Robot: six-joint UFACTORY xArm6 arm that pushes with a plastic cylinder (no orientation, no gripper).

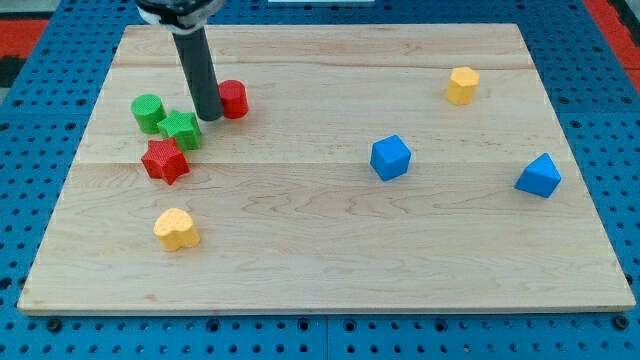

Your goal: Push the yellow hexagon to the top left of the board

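Note:
The yellow hexagon (pixel 462 85) sits near the view's top right of the wooden board (pixel 320 270). My tip (pixel 210 117) is at the view's upper left, far from the hexagon. It stands between the red cylinder (pixel 233 99) on its right and the green star (pixel 181 130) on its lower left, close to both.
A green cylinder (pixel 148 113) and a red star (pixel 165 160) lie by the green star. A yellow heart (pixel 177 229) is at the lower left. A blue cube (pixel 390 157) is at the centre right and another blue block (pixel 539 176) at the right edge.

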